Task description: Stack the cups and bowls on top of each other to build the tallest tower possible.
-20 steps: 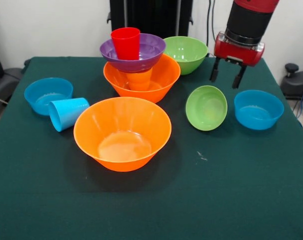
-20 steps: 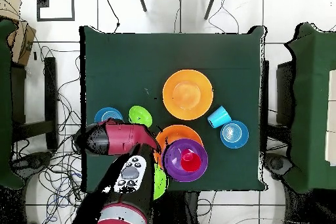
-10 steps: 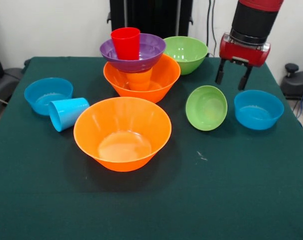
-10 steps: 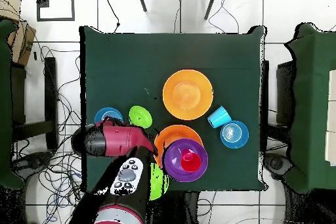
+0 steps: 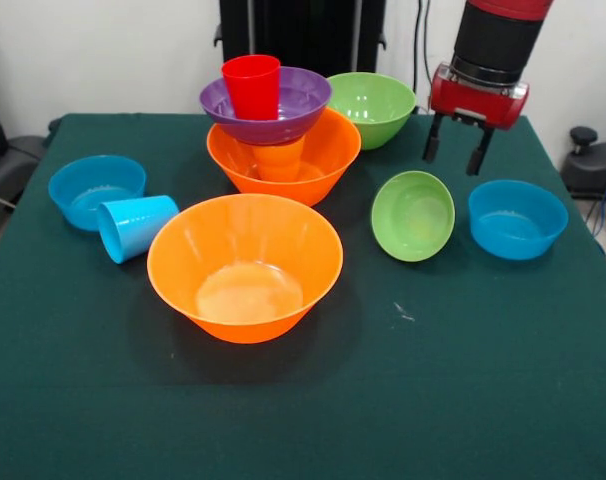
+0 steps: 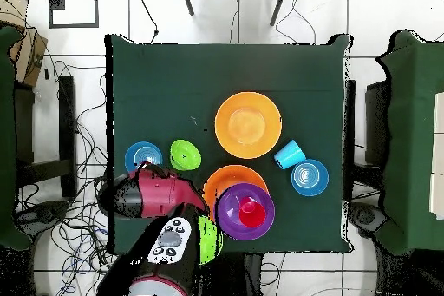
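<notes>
The tower stands at the back in the front view: a large orange bowl (image 5: 326, 160), an orange cup (image 5: 280, 160) in it, a purple bowl (image 5: 283, 112) on that, and a red cup (image 5: 251, 87) in the purple bowl. My gripper (image 5: 451, 157) is open and empty, above the table between the large green bowl (image 5: 370, 108) and a small blue bowl (image 5: 517, 218). The small green bowl (image 5: 413, 215) lies tilted just in front of it. A second large orange bowl (image 5: 245, 265) sits at the front. A light blue cup (image 5: 135, 227) lies on its side beside the other small blue bowl (image 5: 96, 190).
In the overhead view my arm (image 6: 152, 197) covers the gripper and part of the large green bowl (image 6: 209, 239). The purple bowl (image 6: 234, 214) with the red cup (image 6: 252, 213) is beside it. The table's green cloth (image 5: 433, 400) reaches the edges. Black stands and cables are around the table.
My gripper shifted slightly to the right, then back to the left, staying open and empty. No cup or bowl has moved.
</notes>
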Tool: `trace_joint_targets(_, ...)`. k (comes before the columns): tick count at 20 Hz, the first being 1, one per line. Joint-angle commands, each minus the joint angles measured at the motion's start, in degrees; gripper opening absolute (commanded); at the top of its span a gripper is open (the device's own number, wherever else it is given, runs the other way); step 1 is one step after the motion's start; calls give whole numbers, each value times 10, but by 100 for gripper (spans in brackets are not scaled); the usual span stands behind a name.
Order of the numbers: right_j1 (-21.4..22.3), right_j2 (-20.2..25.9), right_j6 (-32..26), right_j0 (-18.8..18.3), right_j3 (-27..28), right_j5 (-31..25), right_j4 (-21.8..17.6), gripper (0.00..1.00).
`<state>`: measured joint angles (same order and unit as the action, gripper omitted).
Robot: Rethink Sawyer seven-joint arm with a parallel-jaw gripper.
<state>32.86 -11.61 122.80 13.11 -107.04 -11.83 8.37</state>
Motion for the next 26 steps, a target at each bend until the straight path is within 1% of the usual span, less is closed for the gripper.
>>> trace_joint_targets(1,7,63,112,-8,-55,64,11,100)
trace_joint_targets(5,6,71,118,-17,-72,89,9,100)
trace_joint_targets(11,-11,72,148,-9,-88,137,19,100)
trace_joint_targets(16,-25,80,158,-11,-90,161,23,100)
trace_joint_targets(21,-31,90,167,-11,-87,174,30,100)
trace_joint_targets(26,-43,114,178,-26,-86,199,24,100)
